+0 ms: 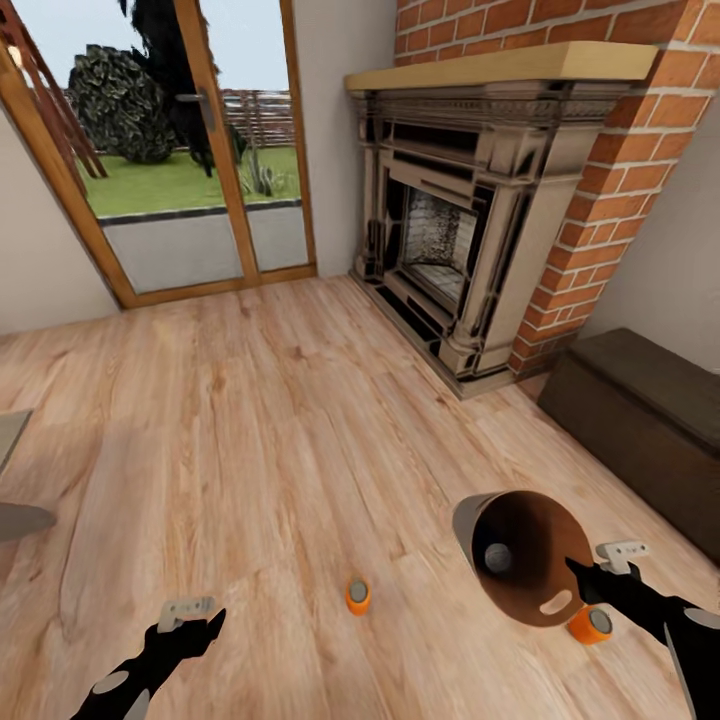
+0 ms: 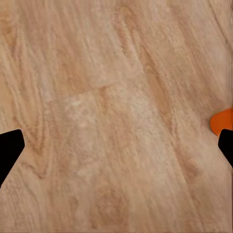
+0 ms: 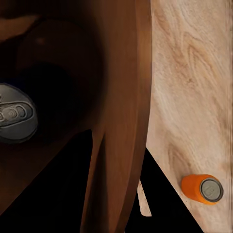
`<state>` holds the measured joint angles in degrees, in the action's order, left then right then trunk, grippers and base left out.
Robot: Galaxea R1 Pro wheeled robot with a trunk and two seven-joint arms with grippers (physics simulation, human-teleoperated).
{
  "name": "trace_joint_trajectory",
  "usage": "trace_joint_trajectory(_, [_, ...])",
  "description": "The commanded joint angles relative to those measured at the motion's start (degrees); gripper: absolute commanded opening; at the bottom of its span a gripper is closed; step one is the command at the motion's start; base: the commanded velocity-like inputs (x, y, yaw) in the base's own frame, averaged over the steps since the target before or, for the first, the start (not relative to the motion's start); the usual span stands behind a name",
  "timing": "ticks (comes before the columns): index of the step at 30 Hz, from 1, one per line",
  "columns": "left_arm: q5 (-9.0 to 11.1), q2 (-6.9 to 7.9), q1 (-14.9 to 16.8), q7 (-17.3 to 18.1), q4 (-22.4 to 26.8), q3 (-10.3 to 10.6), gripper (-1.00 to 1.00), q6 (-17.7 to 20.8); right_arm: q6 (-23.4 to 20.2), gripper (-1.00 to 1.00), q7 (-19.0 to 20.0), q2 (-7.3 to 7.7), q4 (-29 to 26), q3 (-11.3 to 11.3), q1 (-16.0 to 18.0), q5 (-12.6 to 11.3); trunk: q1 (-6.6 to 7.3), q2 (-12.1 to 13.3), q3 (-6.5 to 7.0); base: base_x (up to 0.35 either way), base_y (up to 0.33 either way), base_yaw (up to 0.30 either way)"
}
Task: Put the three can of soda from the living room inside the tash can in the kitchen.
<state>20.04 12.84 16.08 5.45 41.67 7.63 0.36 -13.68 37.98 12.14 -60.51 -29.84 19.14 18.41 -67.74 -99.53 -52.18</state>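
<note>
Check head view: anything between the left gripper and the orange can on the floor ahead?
Nothing: bare wood floor between the left gripper and the can, per the head view.

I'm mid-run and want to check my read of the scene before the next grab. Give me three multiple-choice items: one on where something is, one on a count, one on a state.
1. Where does the orange can nearest the left gripper stand?
A. On the wood floor, between the two arms
B. On the fireplace mantel
C. Inside the bin

2. How many cans lie inside the bin?
A. None
B. One
C. Three

3. How is the bin held?
A. Upright on the floor, untouched
B. Tipped, mouth towards the camera, the right gripper at its rim
C. Upside down on the bench

Answers
1: A, the orange can stands on the wood floor.
2: B, one grey-topped can shows inside the bin.
3: B, the copper inside faces the head camera and the right gripper meets the rim.
</note>
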Motion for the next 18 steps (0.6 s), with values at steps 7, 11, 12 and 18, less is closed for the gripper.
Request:
trace_joint_trajectory(7, [0.0, 0.0, 0.0, 0.0, -0.01, 0.02, 1.0, -0.25, -0.2, -1.0, 0.34, -0.02, 0.11, -0.53, 0.02, -0.74, 0.0, 0.0, 0.23, 0.286, -0.045, -0.242])
trace_joint_trajectory(11, [0.0, 0.0, 0.0, 0.0, -0.01, 0.02, 1.0, -0.33, -0.2, -1.0, 0.29, -0.07, 0.12, -0.56, 0.02, -0.72, 0.0, 0.0, 0.39, 0.277, -0.146, -0.23])
trace_joint_trajectory(12, [-0.01, 0.0, 0.0, 0.0, -0.01, 0.02, 1.0, -0.34, -0.2, -1.0, 0.28, -0.08, 0.12, -0.56, 0.02, -0.71, 0.0, 0.0, 0.42, 0.275, -0.155, -0.16])
trace_joint_trajectory(18, [-0.11, -2.15, 0.3, 0.1, 0.51, 0.65, 1.0, 1.69, -0.22, -1.0, 0.19, -0.29, 0.12, -0.5, 0.02, -0.67, 0.0, 0.0, 0.48, 0.268, -0.066, -0.056])
